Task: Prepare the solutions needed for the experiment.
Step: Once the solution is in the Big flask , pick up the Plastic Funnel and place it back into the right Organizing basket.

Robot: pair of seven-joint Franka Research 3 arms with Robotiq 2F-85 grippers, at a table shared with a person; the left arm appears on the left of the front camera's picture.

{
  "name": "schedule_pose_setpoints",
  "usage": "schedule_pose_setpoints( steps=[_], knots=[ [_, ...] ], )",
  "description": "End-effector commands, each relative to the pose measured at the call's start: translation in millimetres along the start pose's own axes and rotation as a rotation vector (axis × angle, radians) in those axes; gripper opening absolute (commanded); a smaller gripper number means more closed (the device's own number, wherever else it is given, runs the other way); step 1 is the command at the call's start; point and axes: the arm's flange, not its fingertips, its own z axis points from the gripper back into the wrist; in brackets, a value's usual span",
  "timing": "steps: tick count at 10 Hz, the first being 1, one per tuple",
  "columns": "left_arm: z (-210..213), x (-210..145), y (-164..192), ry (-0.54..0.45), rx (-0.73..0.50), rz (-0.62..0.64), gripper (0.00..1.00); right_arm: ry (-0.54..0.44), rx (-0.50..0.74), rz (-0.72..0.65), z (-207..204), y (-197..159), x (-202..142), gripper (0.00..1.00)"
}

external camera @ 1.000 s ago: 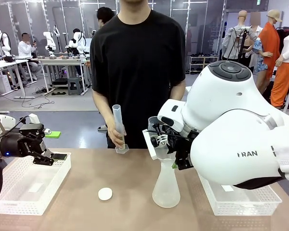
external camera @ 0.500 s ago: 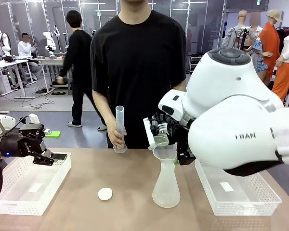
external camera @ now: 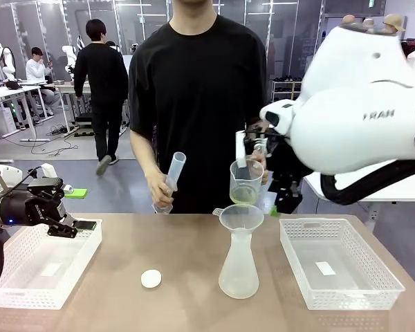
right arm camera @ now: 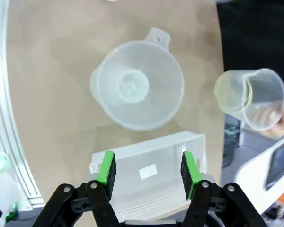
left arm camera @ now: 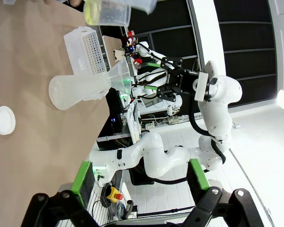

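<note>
A person's hand holds a clear beaker (external camera: pixel 246 181) just above the funnel (external camera: pixel 241 218), with the pale yellow solution (external camera: pixel 245 196) shallow in its bottom. The funnel sits in a clear conical flask (external camera: pixel 238 271) at mid-table. Their other hand holds a tilted graduated cylinder (external camera: pixel 171 180). My right gripper (external camera: pixel 281 202) hangs open and empty, up and to the right of the funnel; its wrist view looks down on the funnel (right arm camera: pixel 137 92) and the beaker (right arm camera: pixel 246 97). My left gripper (external camera: pixel 76 227) is open over the left basket. The left wrist view shows the flask (left arm camera: pixel 73 90) and the beaker (left arm camera: pixel 106 12).
A white basket (external camera: pixel 28 294) stands at the table's left and another (external camera: pixel 346 294) at its right, each with a small paper slip inside. A small white round cap (external camera: pixel 151 279) lies left of the flask. People walk in the background.
My right arm has lifted and drawn back to the right, away from the funnel. The person has brought the beaker over the funnel and raised and tilted the cylinder.
</note>
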Motion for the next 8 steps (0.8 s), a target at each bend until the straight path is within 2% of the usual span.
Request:
schedule_pose_setpoints(
  steps=[1, 4, 6, 7, 8],
  knots=[
    [-1, 1, -3, -0.012, -0.012, -0.003, 1.0, -0.016, 0.042, -0.224, 5, -8, -24, 0.7],
    [-1, 1, -3, -0.012, -0.012, -0.003, 1.0, 0.038, 0.051, -0.479, 0, -11, -87, 0.7],
    [-1, 1, -3, -0.012, -0.012, -0.003, 1.0, 0.044, 0.064, -0.566, -6, -4, -108, 0.7],
    [-1, 1, -3, -0.012, -0.012, -0.003, 1.0, 0.045, 0.014, -0.557, 0, -3, -111, 0.7],
    [-1, 1, -3, -0.012, -0.012, -0.003, 1.0, 0.062, 0.067, -0.505, -6, -15, -110, 0.7]
  ],
)
